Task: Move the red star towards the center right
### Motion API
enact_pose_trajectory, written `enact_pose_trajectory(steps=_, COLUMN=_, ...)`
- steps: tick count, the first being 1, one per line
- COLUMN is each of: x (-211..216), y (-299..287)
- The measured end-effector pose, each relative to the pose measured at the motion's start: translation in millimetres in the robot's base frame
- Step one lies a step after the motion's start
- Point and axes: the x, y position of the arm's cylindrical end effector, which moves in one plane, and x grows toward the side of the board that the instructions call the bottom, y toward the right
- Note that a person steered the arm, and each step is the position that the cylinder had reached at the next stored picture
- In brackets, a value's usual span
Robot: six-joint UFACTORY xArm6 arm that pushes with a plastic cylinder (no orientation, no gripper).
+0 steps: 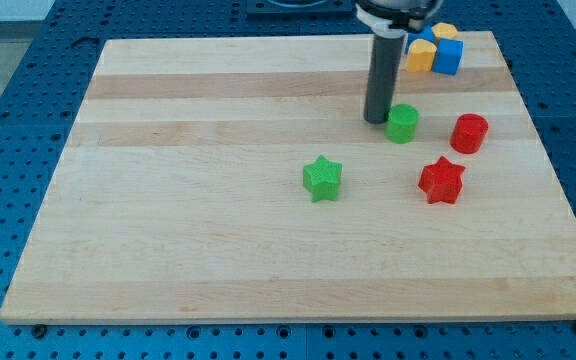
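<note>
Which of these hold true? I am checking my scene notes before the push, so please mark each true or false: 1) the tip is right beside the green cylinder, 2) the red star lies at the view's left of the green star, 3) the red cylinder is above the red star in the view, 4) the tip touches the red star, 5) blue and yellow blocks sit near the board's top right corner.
1) True: my tip stands just left of the green cylinder.
2) False: the red star lies to the right of the green star.
3) True: the red cylinder sits above it, slightly right.
4) False: the tip is well apart from it.
5) True: the blue block and yellow block cluster there.
</note>
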Motion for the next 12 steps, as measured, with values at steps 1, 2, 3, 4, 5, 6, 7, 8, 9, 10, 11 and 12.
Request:
enact_pose_trajectory(steps=1, x=0.0, y=40.4)
enact_pose_trajectory(steps=2, x=0.0, y=61.2)
enact_pose_trajectory(steps=3, x=0.0, y=47.8)
enact_pose_trajectory(steps=4, x=5.1, y=21.4)
enact_pose_trajectory(steps=5, x=26.2, y=18.4)
enact_pose_trajectory(steps=6, x=52.8, y=18.4)
enact_pose_trajectory(steps=7, x=77.9, y=18.4)
enact_pose_trajectory(steps=8, x=102.9, y=20.6)
enact_pose_trajectory(steps=9, x=122.6, y=32.6)
enact_pose_trajectory(steps=10, x=125.2, y=14.9)
enact_pose_trajectory(steps=11, x=129.1, y=-12.2)
enact_pose_trajectory(steps=12, x=155.6, y=-9.4)
